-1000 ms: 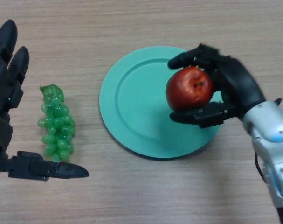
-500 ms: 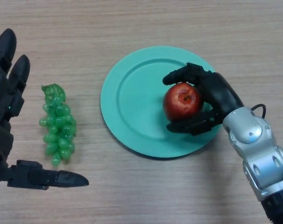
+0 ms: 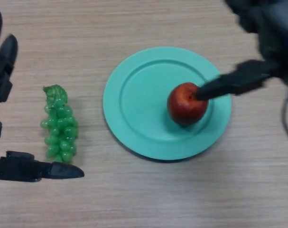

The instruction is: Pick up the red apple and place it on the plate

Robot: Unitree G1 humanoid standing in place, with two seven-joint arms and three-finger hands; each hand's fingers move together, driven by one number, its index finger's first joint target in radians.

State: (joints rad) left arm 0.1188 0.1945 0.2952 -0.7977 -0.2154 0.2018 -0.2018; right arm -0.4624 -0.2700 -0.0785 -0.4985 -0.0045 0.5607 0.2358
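A: What is the surface like?

B: The counter is pale wood with fine straight grain running across it. On it lies a round turquoise plate, smooth and matte, with a wide flat rim and a shallow sunken middle.

A: And the apple?

B: The red apple sits on the plate, right of the plate's middle, inside the rim. It is round and glossy, dark red, with a dimple at the top that faces up.

A: Is the right hand holding it?

B: No. The right hand is up at the top right corner, above the counter, with its fingers spread out straight and nothing held in them. 1 long black finger reaches down and left, and its tip lies over the top right of the apple. I cannot tell whether it touches the skin or hangs just above it.

A: What about the other side?

B: The left hand shows along the left edge, fingers straight and relaxed, holding nothing. Its thumb points right, high above the counter.

A: Anything else?

B: A bunch of green grapes lies between the left hand and the plate, knobbly and shiny like plastic, touching neither.
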